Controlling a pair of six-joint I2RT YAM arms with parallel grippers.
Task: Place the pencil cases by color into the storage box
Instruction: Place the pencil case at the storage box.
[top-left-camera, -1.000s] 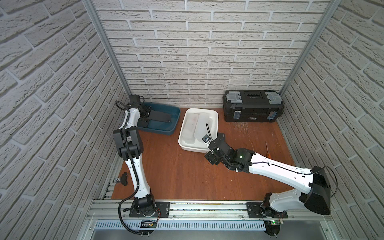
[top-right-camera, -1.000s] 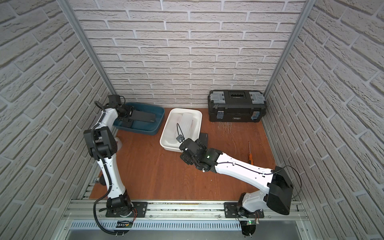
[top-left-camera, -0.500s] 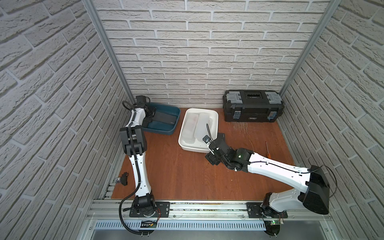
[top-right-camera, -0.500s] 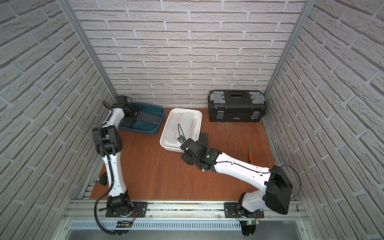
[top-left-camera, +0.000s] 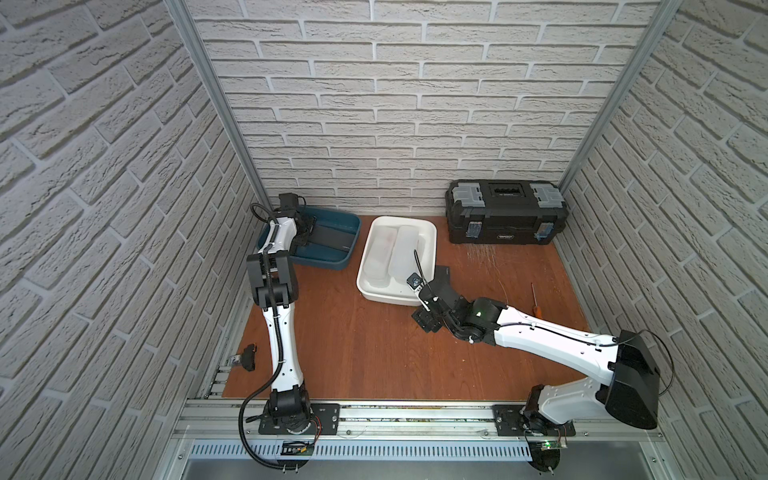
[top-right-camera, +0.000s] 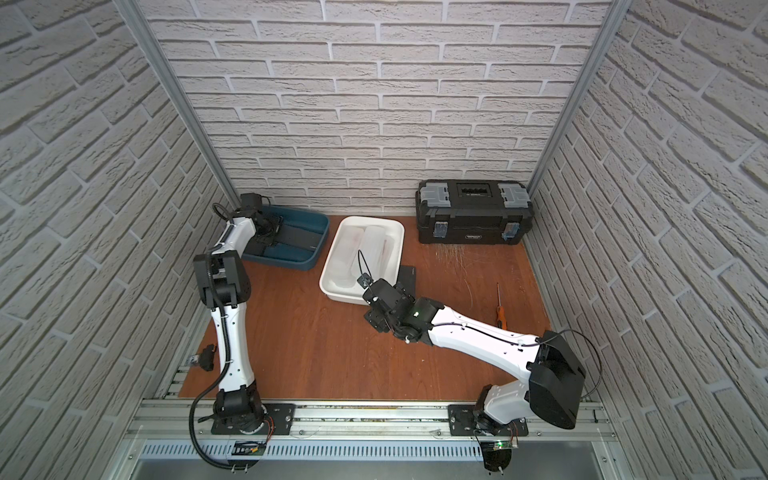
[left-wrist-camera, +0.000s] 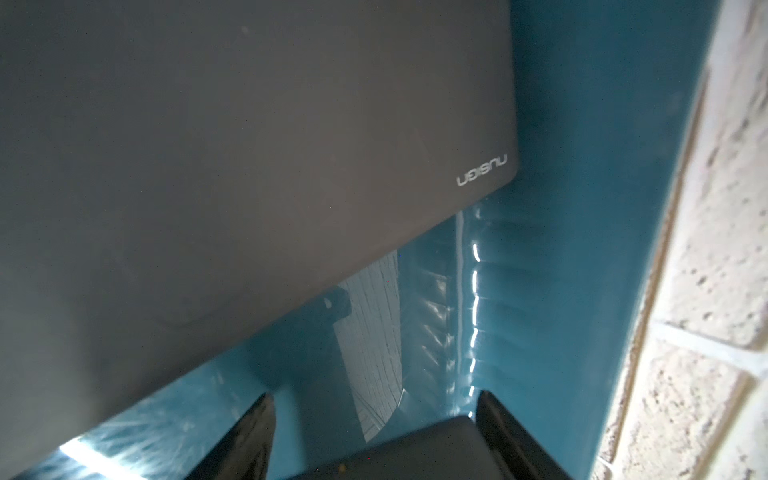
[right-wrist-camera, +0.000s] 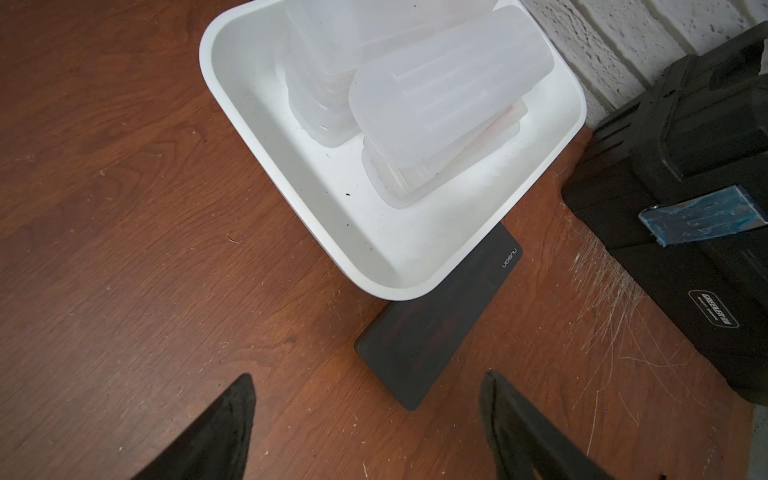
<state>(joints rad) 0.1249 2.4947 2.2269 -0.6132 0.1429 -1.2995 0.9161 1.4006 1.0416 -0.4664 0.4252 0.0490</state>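
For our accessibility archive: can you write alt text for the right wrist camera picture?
A black pencil case lies flat on the wooden table, one long side partly under the rim of a white tray that holds stacked frosted pencil cases. The right gripper hangs open near one end of the case, and a black toolbox stands beside the tray.

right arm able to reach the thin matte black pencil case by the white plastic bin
Likely yes: the right gripper is open and aimed at the black pencil case, whose near end lies bare; the rim of the white bin overhangs only part of one long side.
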